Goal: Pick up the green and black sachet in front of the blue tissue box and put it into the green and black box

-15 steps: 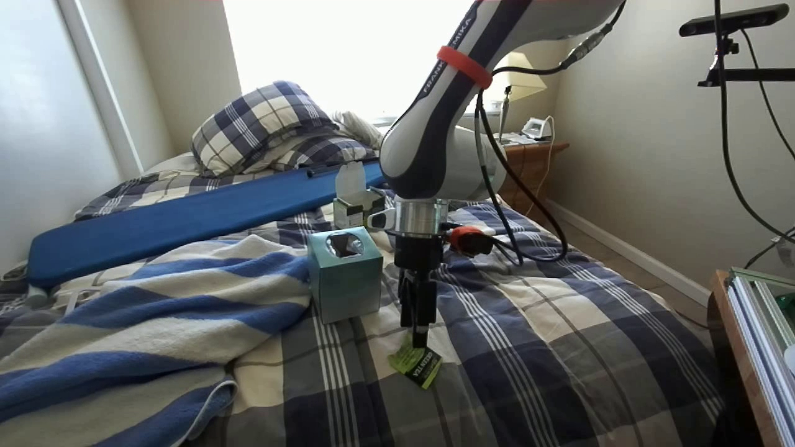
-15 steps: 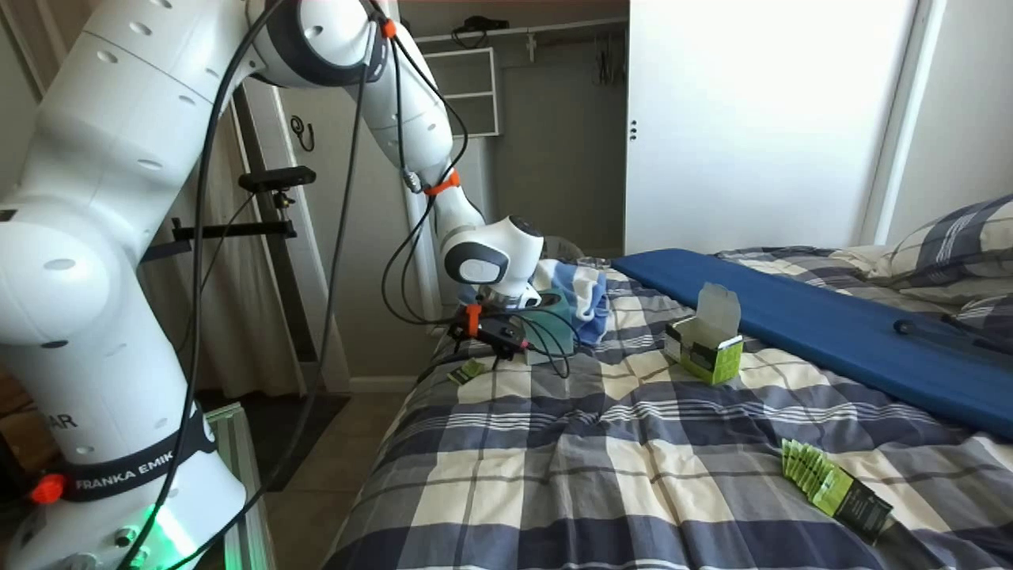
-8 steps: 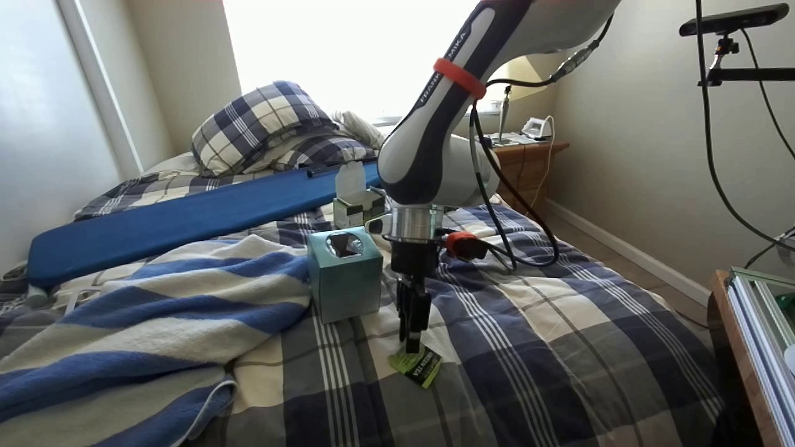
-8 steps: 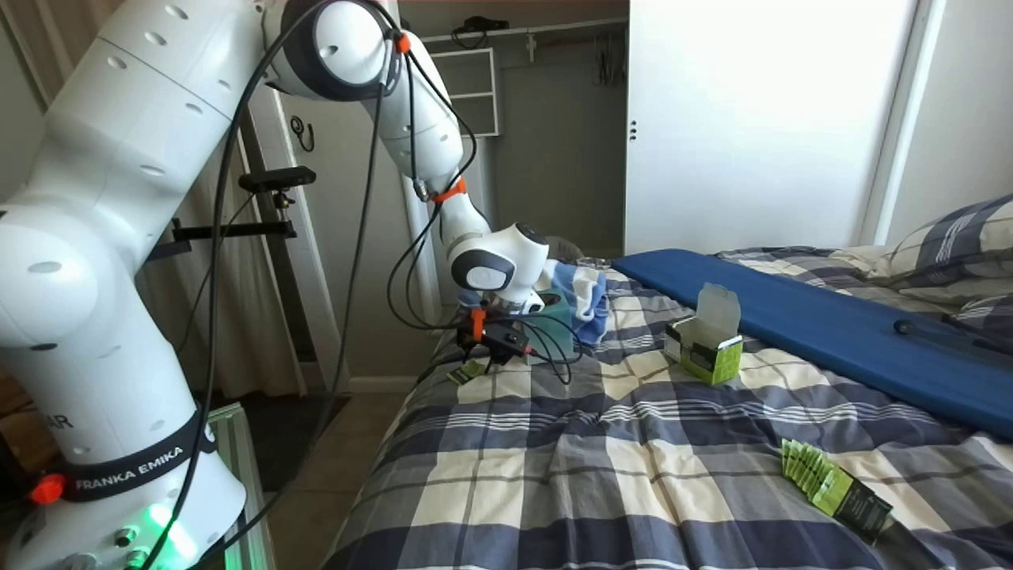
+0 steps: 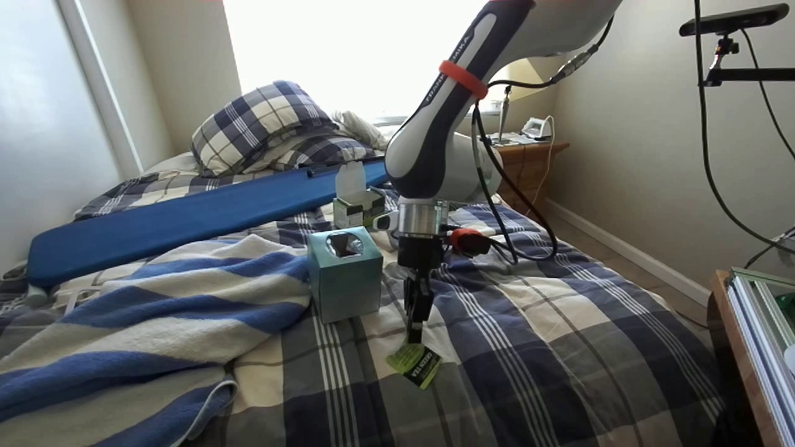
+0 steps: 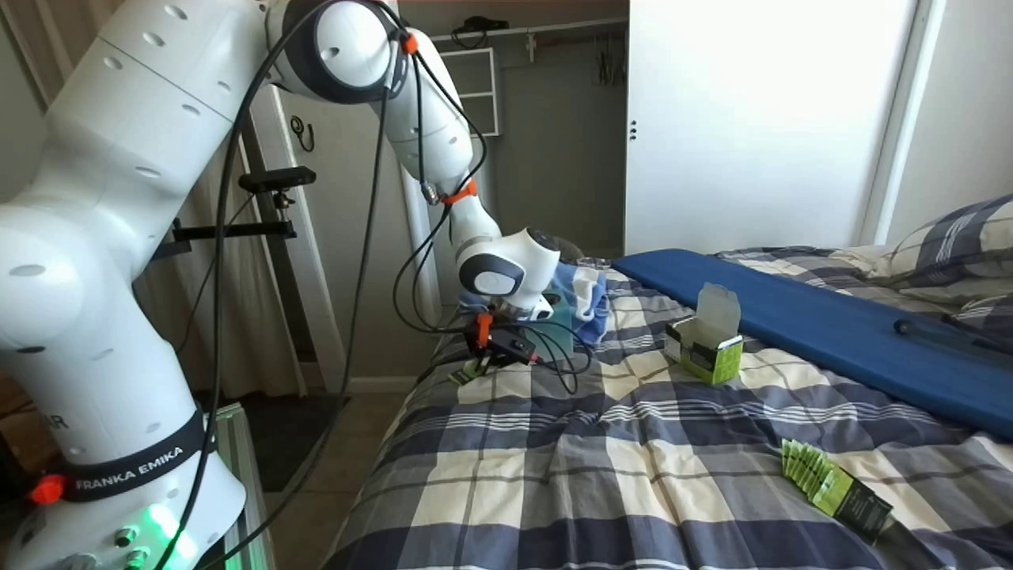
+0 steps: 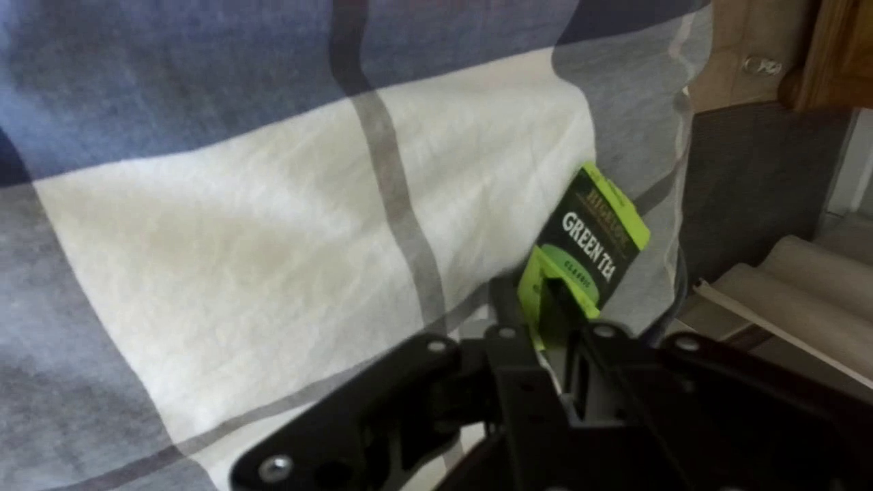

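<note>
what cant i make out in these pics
Wrist view: part of one end of the green and black sachet, covered by the gripper.
An exterior view: much of the blue tissue box, behind the arm.
An exterior view: the inside floor of the green and black box, hidden by its walls.
An exterior view: the arm's foot, cut off by the bottom edge.

There are two boxes [image 5: 345, 279] [image 6: 706, 350] and one towel [image 5: 161, 323].
</note>
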`<state>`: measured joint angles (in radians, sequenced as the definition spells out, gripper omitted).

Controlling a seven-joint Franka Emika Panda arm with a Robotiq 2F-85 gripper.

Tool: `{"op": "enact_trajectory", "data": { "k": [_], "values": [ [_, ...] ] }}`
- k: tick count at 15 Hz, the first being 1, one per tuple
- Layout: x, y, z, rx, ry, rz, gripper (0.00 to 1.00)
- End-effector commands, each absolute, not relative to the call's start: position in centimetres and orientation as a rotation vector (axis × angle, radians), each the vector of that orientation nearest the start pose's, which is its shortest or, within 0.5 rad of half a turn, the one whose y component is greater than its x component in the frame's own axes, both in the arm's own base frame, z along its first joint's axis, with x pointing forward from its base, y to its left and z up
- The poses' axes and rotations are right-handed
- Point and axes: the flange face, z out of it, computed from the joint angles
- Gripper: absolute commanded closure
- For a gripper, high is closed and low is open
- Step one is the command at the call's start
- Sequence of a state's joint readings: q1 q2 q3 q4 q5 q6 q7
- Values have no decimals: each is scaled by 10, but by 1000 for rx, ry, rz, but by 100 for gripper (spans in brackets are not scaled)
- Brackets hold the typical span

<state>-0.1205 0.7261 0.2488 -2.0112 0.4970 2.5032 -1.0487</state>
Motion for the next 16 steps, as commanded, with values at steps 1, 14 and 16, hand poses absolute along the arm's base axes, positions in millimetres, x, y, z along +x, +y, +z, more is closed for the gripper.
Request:
{"op": "enact_trajectory", "data": {
  "k": [1, 14, 16],
  "values": [
    [562, 73, 80, -2470, -901, 32, 100],
    [519, 27, 201, -2396, -755, -307, 100],
    [513, -3, 228, -2378, -617, -426, 100]
  ]
}}
